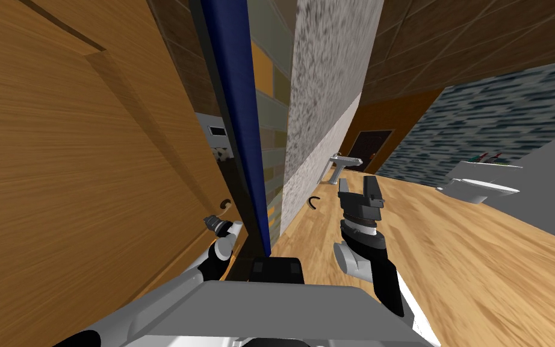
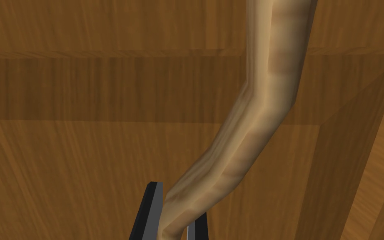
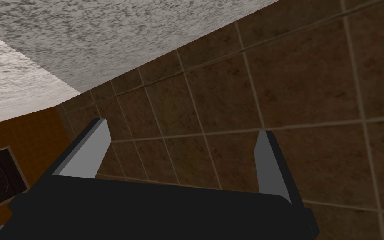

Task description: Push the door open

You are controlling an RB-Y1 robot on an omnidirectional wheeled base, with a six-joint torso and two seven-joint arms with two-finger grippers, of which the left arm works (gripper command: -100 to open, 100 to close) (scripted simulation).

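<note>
The left gripper [image 2: 176,208] had its fingers closed on the handle [image 2: 266,104] of the door [image 2: 83,146]; the right gripper [image 3: 183,131] had its fingers wide open.

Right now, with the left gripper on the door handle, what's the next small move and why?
Probably push the left arm forward a little, keeping the grip. The left gripper is shut on the curved handle, the wooden door lies right ahead of it, and the right gripper hangs open, apart from the door.
</note>
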